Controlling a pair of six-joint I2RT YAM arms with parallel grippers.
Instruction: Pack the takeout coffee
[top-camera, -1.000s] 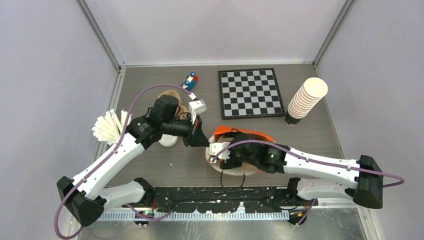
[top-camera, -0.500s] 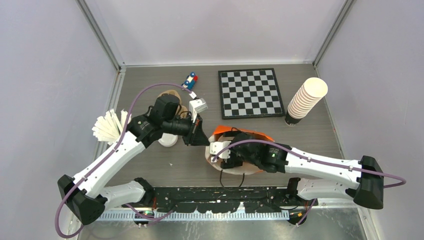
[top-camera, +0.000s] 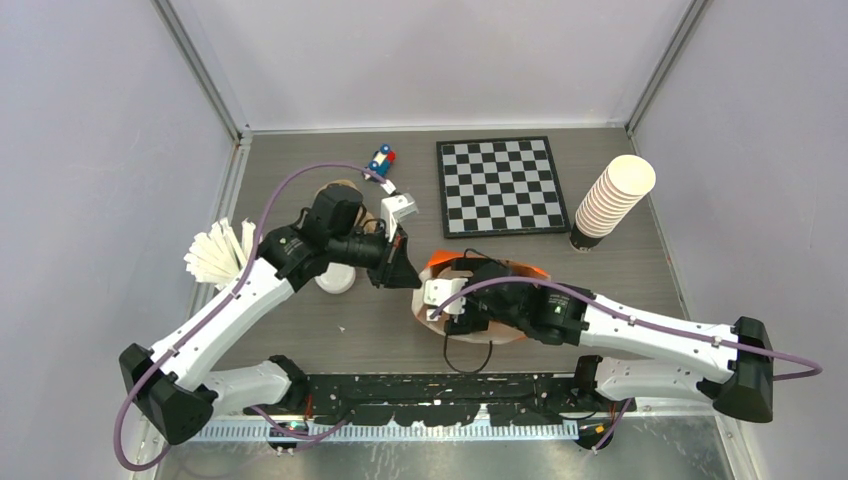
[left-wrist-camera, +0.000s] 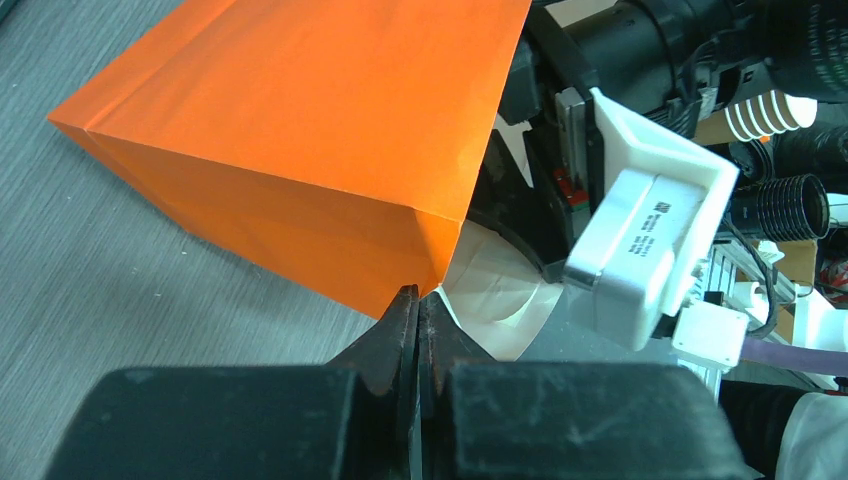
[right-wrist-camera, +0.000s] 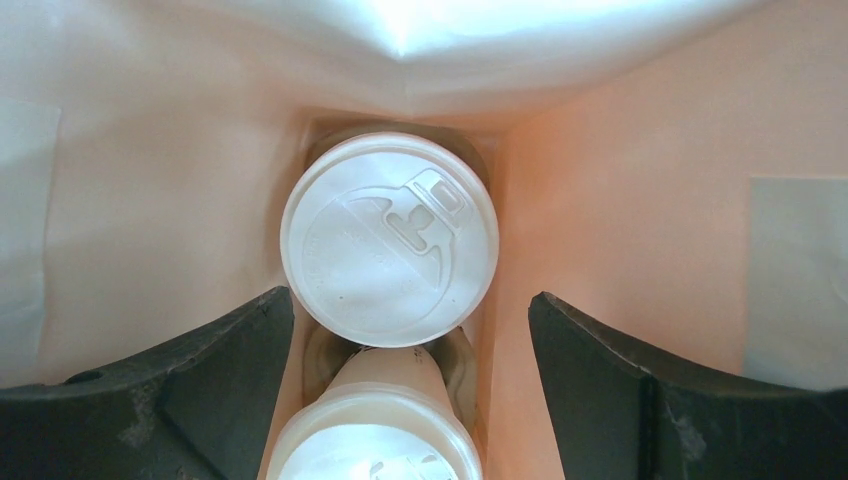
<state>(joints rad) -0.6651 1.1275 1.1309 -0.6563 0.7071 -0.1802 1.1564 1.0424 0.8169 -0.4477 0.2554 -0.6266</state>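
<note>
The orange paper bag (top-camera: 528, 271) stands at the table's front centre, seen as a tall orange wall (left-wrist-camera: 300, 150) in the left wrist view. My left gripper (left-wrist-camera: 417, 297) is shut on the corner of the bag's rim, holding the mouth apart. My right gripper (right-wrist-camera: 410, 380) is down inside the bag, open, its fingers (right-wrist-camera: 200, 370) wide on either side. Below it a takeout coffee (right-wrist-camera: 388, 240) with a white sip lid stands on the bag's floor. A second lidded cup (right-wrist-camera: 375, 440) stands just nearer, between the fingers, and neither finger touches it.
A chessboard (top-camera: 500, 185) lies at the back centre, with a tall leaning stack of lidless cups (top-camera: 612, 200) to its right. A small blue and red toy (top-camera: 380, 160) sits behind the left arm. Fanned white paper-wrapped straws and a white cup (top-camera: 335, 280) are at the left.
Both arms have shifted only slightly: the left gripper has edged right with the bag's rim, and the right arm's elbow has moved a little right. Neither gripper has changed state.
</note>
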